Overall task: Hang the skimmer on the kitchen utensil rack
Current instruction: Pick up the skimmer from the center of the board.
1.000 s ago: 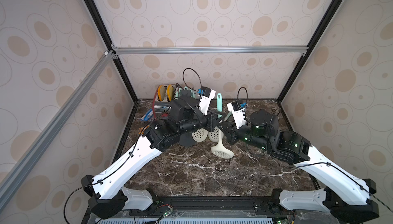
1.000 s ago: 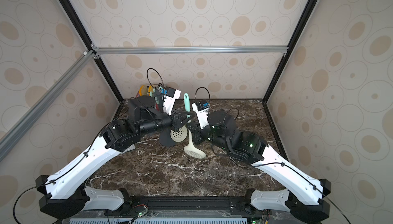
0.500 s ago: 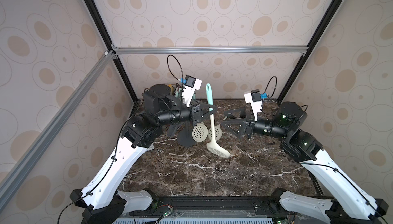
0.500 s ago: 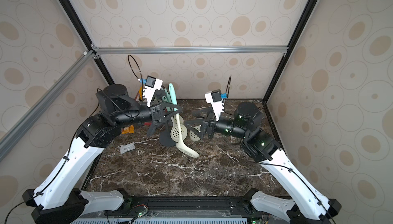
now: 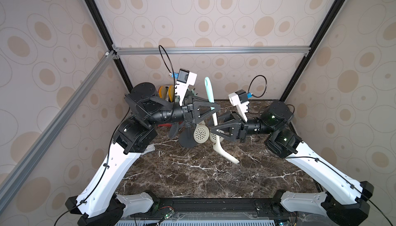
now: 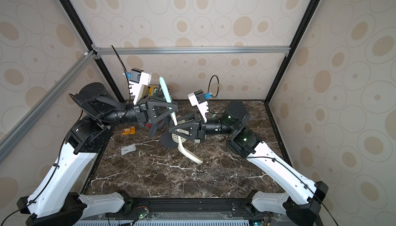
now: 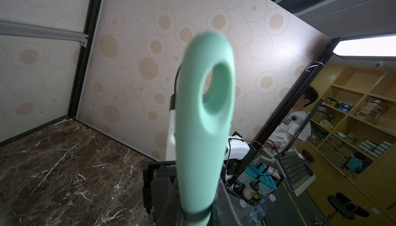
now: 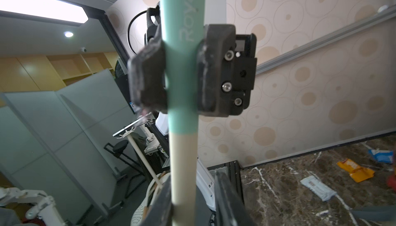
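Mint-and-cream plastic skimmer (image 5: 209, 92) standing upright above counter (image 5: 192, 182), near rack (image 5: 186, 142). Left claw (image 5: 215, 107) clenching mint handle. Right claw (image 5: 213, 128) straddling cream shaft, pinch unclear. Looking light, stiff, smooth, probably twisting easily. Holding below eyelet (image 7: 222, 98) seeming wisest.

mint-handled skimmer (image 5: 210, 93) upright near dark rack (image 5: 186, 142)
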You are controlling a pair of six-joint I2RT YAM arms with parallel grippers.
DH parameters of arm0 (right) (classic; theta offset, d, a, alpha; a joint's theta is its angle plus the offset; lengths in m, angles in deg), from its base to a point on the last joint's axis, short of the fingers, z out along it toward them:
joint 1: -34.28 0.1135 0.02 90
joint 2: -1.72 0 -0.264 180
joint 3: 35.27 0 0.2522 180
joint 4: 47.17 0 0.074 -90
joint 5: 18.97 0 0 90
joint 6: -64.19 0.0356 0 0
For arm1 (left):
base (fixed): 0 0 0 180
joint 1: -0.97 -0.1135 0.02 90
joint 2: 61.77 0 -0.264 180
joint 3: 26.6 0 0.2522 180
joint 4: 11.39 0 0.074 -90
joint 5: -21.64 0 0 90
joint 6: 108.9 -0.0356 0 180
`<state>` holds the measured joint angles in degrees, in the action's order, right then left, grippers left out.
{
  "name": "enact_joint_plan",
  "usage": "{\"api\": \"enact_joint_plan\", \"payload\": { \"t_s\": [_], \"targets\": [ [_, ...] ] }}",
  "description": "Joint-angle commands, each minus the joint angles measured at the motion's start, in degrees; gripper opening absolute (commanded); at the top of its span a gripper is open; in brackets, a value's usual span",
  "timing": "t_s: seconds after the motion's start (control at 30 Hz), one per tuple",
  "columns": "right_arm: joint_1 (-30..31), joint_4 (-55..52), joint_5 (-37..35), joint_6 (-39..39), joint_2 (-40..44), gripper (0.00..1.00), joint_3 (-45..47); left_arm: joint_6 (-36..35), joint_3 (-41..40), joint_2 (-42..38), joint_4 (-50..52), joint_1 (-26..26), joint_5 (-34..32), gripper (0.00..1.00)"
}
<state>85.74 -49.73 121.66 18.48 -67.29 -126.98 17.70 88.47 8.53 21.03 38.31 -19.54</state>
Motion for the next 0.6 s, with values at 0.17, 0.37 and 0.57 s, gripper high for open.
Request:
{"api": "enact_joint_plan", "payload": {
  "t_s": [0.17, 0.37, 0.57],
  "targets": [
    [3.4, -24.2, -24.4, -15.5, 4.4, 0.00, -3.5, -9.9, 0.9, -4.5, 12.3, 0.1, -16.1, 0.40],
    [9.0, -45.2, -57.6, -15.9, 2.0, 0.00, -9.3, -13.2, -0.9, -6.8, 17.1, 0.2, -30.0, 0.86],
    [15.9, -53.6, -74.4, -16.2, -2.9, 0.00, -17.0, -12.6, -0.4, -4.7, 19.0, 0.1, -30.9, 0.85]
  ]
}}
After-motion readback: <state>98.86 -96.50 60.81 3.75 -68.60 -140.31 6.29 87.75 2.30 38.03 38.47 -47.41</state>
